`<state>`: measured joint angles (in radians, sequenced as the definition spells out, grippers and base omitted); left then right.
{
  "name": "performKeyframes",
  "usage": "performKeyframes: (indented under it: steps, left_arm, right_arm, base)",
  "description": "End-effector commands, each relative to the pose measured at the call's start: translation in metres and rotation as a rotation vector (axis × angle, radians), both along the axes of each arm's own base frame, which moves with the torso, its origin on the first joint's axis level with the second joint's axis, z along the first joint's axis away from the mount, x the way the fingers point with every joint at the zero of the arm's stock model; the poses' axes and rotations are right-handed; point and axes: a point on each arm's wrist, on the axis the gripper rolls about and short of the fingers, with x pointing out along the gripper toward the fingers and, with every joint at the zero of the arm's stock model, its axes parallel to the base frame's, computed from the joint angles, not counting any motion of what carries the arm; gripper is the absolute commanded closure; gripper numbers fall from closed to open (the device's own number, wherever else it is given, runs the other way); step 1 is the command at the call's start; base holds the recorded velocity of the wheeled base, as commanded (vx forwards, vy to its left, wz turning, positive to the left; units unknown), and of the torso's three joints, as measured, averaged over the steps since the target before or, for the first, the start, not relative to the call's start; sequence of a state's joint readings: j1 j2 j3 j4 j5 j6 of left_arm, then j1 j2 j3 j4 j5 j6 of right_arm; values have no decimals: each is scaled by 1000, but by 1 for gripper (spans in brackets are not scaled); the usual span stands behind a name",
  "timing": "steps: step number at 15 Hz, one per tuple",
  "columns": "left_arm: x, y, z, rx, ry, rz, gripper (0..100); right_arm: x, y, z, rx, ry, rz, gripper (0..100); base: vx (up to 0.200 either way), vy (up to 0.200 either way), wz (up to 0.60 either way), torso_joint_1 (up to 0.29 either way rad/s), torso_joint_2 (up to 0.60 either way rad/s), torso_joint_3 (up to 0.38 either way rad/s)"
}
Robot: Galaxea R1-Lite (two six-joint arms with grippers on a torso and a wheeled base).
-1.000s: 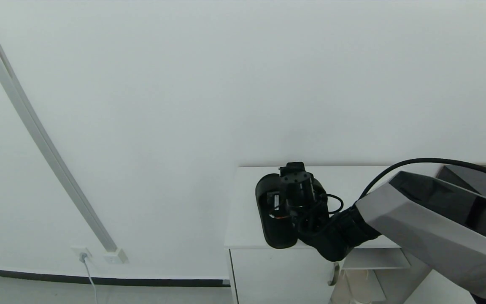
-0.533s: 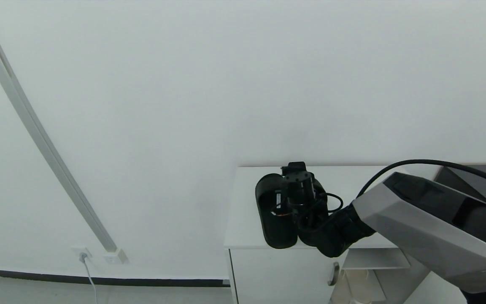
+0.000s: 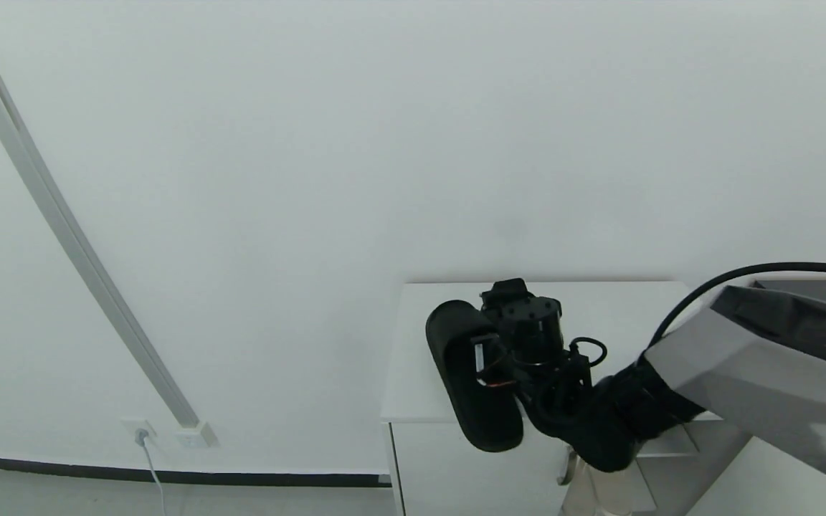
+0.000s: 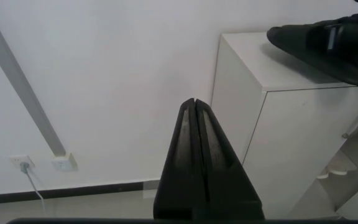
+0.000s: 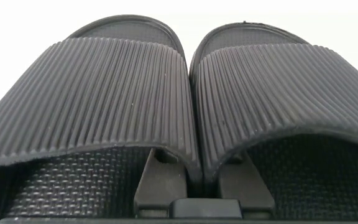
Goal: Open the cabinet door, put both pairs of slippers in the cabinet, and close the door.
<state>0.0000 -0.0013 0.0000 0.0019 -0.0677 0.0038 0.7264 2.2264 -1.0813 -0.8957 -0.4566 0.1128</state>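
A pair of black slippers (image 3: 474,387) hangs tilted over the front edge of the white cabinet's top (image 3: 413,344). My right gripper (image 3: 506,358) is shut on them. In the right wrist view its fingers (image 5: 157,180) reach under the two ribbed straps (image 5: 104,93) and pinch the slippers' touching inner sides. The left wrist view shows the slippers (image 4: 316,43) above the cabinet's white door (image 4: 291,137). My left gripper (image 4: 195,102) is held lower down, to the left of the cabinet, with its fingers pressed together on nothing.
The door's metal handle (image 3: 566,466) sits by its right edge, with shelves (image 3: 642,448) showing just beyond it. On the wall to the left are a slanting cable duct (image 3: 62,215) and a socket with a plugged cable (image 3: 142,432) near the floor.
My right arm has swung down and to the right. The slippers have tilted, and their lower end now hangs past the cabinet top's front edge.
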Motion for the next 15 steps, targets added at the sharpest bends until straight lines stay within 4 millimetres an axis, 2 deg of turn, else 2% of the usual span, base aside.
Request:
performKeyframes:
  steps: [1,4,6,10,15]
  left_arm:
    - [0,0,0,-1,2,0,100]
    - [0,0,0,-2,1,0,100]
    - [0,0,0,-4,1,0,100]
    - [0,0,0,-4,1,0,100]
    - [0,0,0,-5,1,0,100]
  right_arm:
    - [-54,-28,37,14,-35,190,100]
    - [-92,-60,48,25,5,335,100]
    - [-107,-69,47,21,22,347,100]
    - [-114,-71,39,0,53,352,100]
    - [-119,-68,37,-6,60,370,100]
  base:
    - [0,0,0,0,0,0]
    - [0,0,0,0,0,0]
    - [0,0,0,0,0,0]
    - [0,0,0,0,0,0]
    - [-200,0,0,11,5,0]
